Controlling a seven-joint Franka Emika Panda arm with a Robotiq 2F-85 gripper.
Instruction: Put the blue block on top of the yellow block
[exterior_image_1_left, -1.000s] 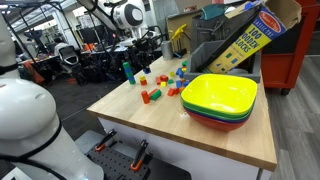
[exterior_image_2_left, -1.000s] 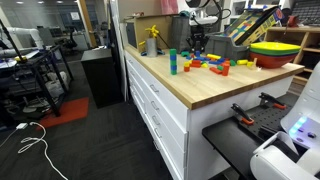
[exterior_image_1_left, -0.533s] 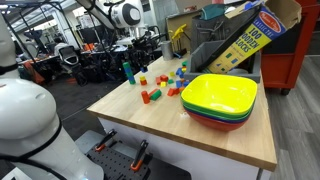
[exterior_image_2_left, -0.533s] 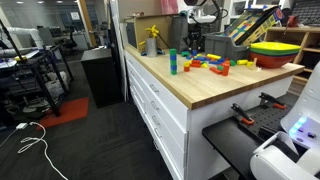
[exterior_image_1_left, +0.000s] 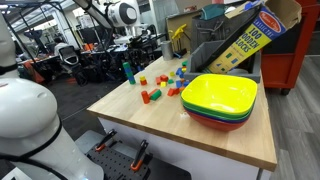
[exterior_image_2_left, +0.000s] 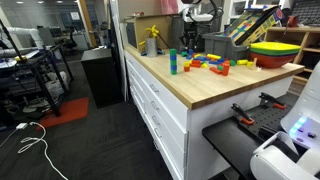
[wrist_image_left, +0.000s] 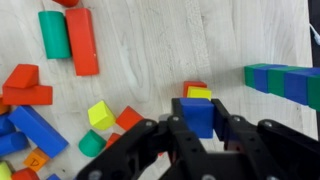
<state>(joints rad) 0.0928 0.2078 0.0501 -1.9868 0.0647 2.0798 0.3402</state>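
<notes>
Gripper (wrist_image_left: 197, 128) partly closed, clamped on the blue block (wrist_image_left: 197, 110). Yellow block (wrist_image_left: 199, 93) sits just beyond. Advise centring squarely above it, lowering gently, then releasing.

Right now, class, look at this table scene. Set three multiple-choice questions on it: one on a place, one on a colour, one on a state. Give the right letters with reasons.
1. Where is the blue block?
A in a bowl
B between the fingers of the gripper
C on the floor

2. What colour is the top bowl of the stack?
A yellow-green
B purple
C white

3. How is the teal cylinder placed?
A lying flat
B hanging in the air
C standing upright

Answers:
1 B: the wrist view shows the gripper shut on it.
2 A: its yellow-green inside faces the camera in an exterior view.
3 A: it lies on its side on the table.
</notes>
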